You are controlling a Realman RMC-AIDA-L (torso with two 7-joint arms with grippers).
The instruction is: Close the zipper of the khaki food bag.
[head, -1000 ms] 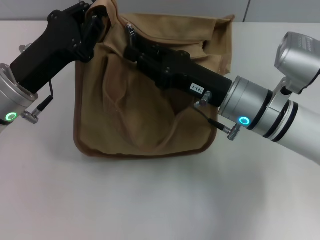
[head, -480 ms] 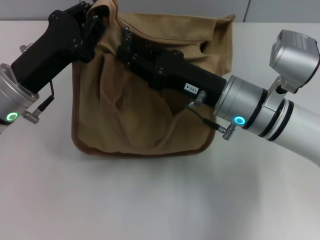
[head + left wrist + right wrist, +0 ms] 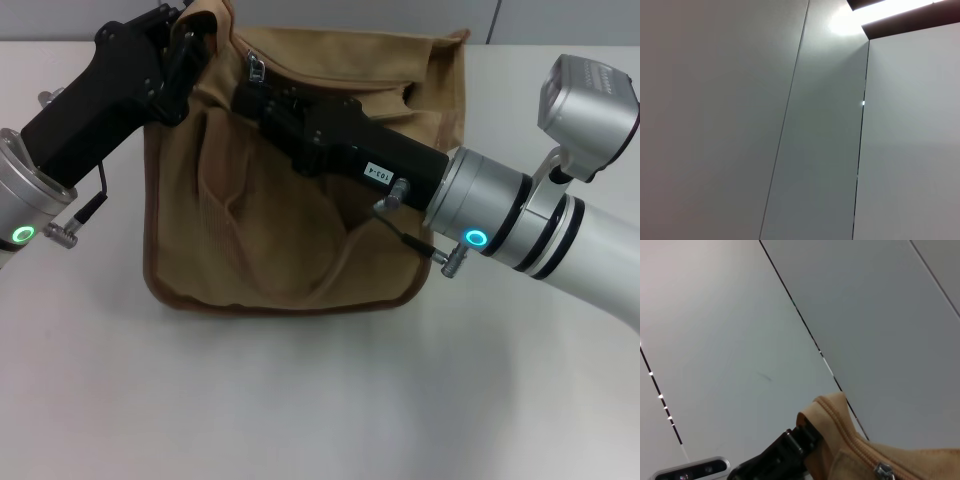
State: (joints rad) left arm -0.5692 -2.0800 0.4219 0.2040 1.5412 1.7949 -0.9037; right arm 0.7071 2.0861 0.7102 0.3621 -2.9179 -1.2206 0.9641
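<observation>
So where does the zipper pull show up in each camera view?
Head view: the pull is near the bag's top left corner, just ahead of the right hand.
Left wrist view: not in it; only wall panels.
Right wrist view: the pull sits at the bottom edge.
Shared landmark: the bag corner held by the left hand, seen in the head and right wrist views.

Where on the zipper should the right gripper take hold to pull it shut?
Take the small silver metal pull tab of the tan zipper, near the khaki canvas food bag's top left corner. It stands up off the fabric, so fingers can likely pinch its flat sides, coming from the robot's right along the zipper line. The right gripper is just beside it; the left gripper is at the corner.
</observation>
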